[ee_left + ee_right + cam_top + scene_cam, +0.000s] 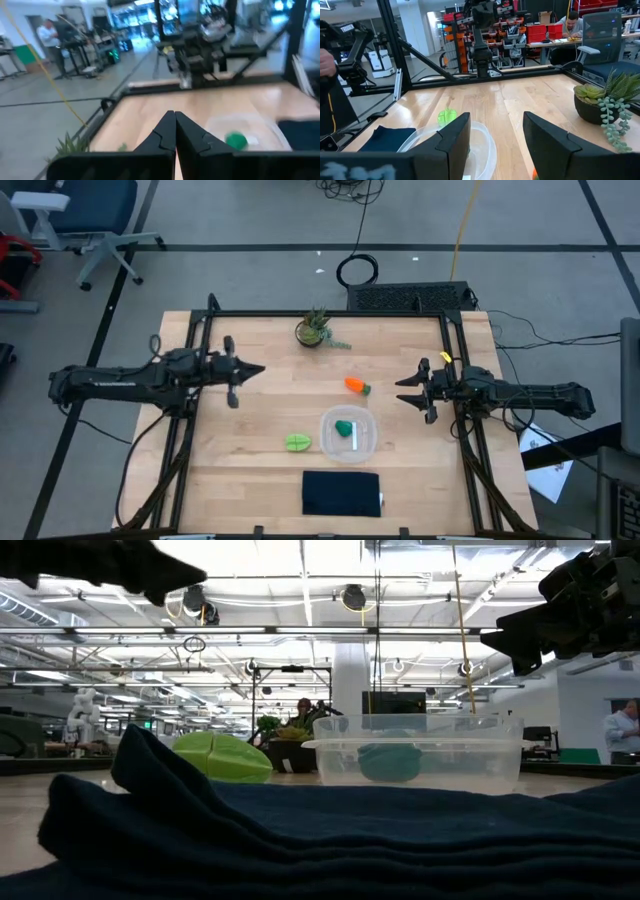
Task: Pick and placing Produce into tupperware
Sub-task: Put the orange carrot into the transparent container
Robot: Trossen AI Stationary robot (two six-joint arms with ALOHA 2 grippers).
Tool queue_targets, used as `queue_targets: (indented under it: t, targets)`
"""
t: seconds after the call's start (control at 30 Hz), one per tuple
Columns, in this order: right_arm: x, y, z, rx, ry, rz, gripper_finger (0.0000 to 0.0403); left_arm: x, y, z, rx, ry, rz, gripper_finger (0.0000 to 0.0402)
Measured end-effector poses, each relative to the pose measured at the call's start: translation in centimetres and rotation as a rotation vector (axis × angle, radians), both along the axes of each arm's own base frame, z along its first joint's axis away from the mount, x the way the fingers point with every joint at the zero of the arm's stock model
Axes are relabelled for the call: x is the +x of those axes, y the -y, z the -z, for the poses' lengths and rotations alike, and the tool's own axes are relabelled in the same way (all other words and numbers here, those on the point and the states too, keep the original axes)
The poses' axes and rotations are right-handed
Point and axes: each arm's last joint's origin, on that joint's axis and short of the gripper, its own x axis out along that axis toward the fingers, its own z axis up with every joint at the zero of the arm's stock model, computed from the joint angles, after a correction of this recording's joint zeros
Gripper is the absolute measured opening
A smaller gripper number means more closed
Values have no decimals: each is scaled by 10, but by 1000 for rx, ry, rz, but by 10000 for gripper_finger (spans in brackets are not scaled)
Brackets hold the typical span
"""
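The wooden table (250,430) carries everything, with a dark folded cloth (341,492) at its near edge and a potted plant (314,329) at the far edge. Between them sits the clear tub (349,435), already holding the dark green lump (344,427), so one piece looks done. The lime-green leafy piece (298,442) lies just beside the tub, and the carrot (357,386) lies near it towards the plant. The right gripper (404,390) hovers with fingers apart and empty, probably lined up for the carrot. The left gripper (258,369) is moving, pinched closed, holding nothing.
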Motion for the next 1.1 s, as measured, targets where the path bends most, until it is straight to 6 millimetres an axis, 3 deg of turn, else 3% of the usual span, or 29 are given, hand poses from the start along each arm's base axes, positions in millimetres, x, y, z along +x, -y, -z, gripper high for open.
queue_targets:
  t: [0.17, 0.3, 0.5, 0.73, 1.1]
  targets:
    - [0, 0, 0, 0, 1, 0, 176, -14, 1, 13, -1, -107, -21, 0]
    - [0, 0, -2, -2, 21, 0, 176, -17, 6, 27, 3, -13, 128, 0]
    - [0, 0, -5, -5, 53, 0, 176, -23, 6, 51, 10, 69, 112, 0]
    - [0, 0, -5, -5, 52, 0, 176, -31, 6, 66, 8, 75, 109, 0]
    - [0, 0, -5, -20, 51, 1, 176, -31, 6, 69, -19, 66, 108, 13]
